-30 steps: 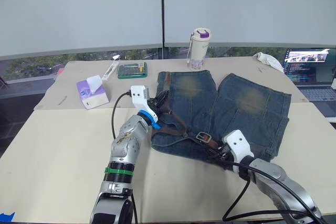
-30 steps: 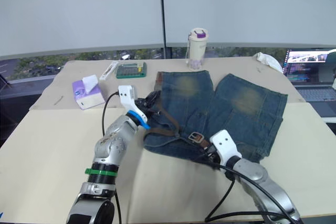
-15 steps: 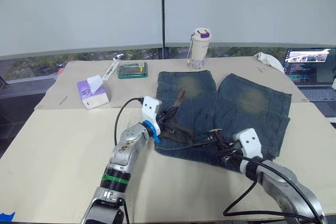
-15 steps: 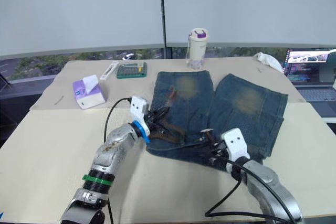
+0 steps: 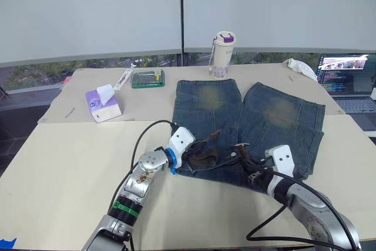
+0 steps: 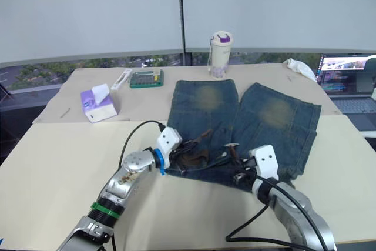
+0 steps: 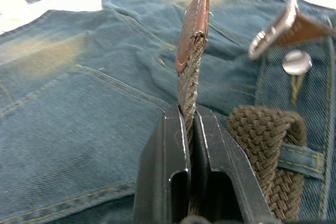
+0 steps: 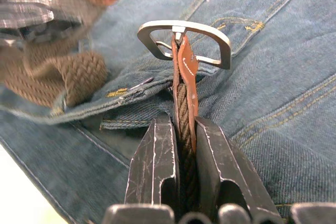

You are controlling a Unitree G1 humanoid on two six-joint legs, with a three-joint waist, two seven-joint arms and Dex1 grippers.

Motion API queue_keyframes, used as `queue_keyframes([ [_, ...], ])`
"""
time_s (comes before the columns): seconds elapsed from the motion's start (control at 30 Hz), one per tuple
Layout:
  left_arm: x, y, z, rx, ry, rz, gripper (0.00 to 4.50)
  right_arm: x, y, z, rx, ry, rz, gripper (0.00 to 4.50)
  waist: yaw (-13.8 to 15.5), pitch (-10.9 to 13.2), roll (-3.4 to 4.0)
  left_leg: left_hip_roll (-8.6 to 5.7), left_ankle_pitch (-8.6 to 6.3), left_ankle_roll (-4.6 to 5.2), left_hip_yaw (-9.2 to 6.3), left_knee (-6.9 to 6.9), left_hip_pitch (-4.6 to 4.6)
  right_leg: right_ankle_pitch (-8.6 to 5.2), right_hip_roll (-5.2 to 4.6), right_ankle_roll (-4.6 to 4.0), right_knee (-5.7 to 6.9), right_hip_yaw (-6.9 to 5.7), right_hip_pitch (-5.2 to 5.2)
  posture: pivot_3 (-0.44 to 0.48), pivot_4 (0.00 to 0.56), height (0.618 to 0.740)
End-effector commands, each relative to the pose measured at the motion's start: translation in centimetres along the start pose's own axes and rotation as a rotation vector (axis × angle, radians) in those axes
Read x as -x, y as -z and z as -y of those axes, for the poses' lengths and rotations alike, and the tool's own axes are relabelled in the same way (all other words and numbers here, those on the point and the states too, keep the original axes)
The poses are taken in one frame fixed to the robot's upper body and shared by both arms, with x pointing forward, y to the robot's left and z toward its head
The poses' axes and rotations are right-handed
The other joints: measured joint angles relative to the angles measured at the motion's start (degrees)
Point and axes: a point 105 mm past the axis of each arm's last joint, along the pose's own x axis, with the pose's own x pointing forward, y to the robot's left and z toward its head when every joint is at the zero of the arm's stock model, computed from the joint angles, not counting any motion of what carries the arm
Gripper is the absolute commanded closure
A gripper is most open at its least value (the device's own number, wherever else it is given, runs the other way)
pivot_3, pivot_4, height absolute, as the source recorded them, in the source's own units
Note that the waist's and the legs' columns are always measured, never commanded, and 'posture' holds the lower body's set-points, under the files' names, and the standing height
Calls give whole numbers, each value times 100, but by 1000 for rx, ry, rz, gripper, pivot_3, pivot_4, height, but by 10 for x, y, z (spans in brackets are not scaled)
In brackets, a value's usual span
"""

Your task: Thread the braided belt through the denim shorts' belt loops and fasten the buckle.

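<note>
Where the beige worktop [image 5: 70, 168] carries the lot, the denim shorts [image 5: 258, 116] lie flat near its middle, legs pointing away, waistband toward the robot.

Braided belt [image 7: 187, 85]: dark brown, lying along the waistband, both ends held. A fold of it passes under one of the belt loops [image 7: 299, 160] beside the shorts' metal button [image 7: 296, 62].

Left claw [image 7: 190, 124]: fingers closed on the belt just below its leather-tipped tapered end, which stands up between them. Seen at the waistband's left part [image 5: 197, 156].

Right claw [image 8: 181, 129]: fingers closed on the strap directly behind the buckle [image 8: 185, 40]; the silver frame stands upright above the fingertips, over the denim. Seen at the waistband's right part [image 5: 254, 168]. Buckle and tapered end are apart, not joined.

Also on the worktop: purple tissue pack [image 5: 103, 104], green case [image 5: 147, 78], lidded cup [image 5: 222, 54], white cloth [image 5: 301, 67], open laptop [image 5: 346, 80].
</note>
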Motion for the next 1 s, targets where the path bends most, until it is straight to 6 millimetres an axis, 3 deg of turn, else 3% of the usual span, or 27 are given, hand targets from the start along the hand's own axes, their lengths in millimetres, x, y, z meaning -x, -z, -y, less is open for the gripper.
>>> queue_keyframes([
  [0.03, -3, -9, 11, -48, 81, 20, 4500, -1, -25, -4, -68, -13, 120, 4403, -1, -2, 4, 0, 0, 0, 0, 0, 0, 0, -1, 0, 0, 1, 0, 0, 150, 740],
  [0.3, -14, -9, 36, -38, 253, -16, 4500, -6, -28, -11, -84, -13, 135, 4403, -4, -6, 9, -3, -1, 2, 0, 1, 0, 0, -2, 0, 1, -1, 1, 0, 150, 740],
  [0.43, -18, -6, 34, -34, 235, -39, 4500, -8, -30, -12, -85, -13, 145, 4403, -6, -7, 12, -1, -1, 2, 0, 0, 1, 0, 1, 0, 2, -1, 0, 0, 150, 740],
  [0.63, -26, -22, 16, 43, 82, 45, 4500, -8, -26, -14, -85, -6, 136, 4403, -3, -7, 11, -4, -1, 2, -1, 2, 0, 0, -1, 0, 2, -1, 1, 0, 150, 740],
  [1.0, -33, -19, 30, 29, 97, 21, 4500, -15, -23, -25, -32, -31, 117, 4403, -17, -7, 12, -2, 0, 1, 0, 1, 2, 0, 2, 0, 3, -1, 0, 0, 150, 740],
])
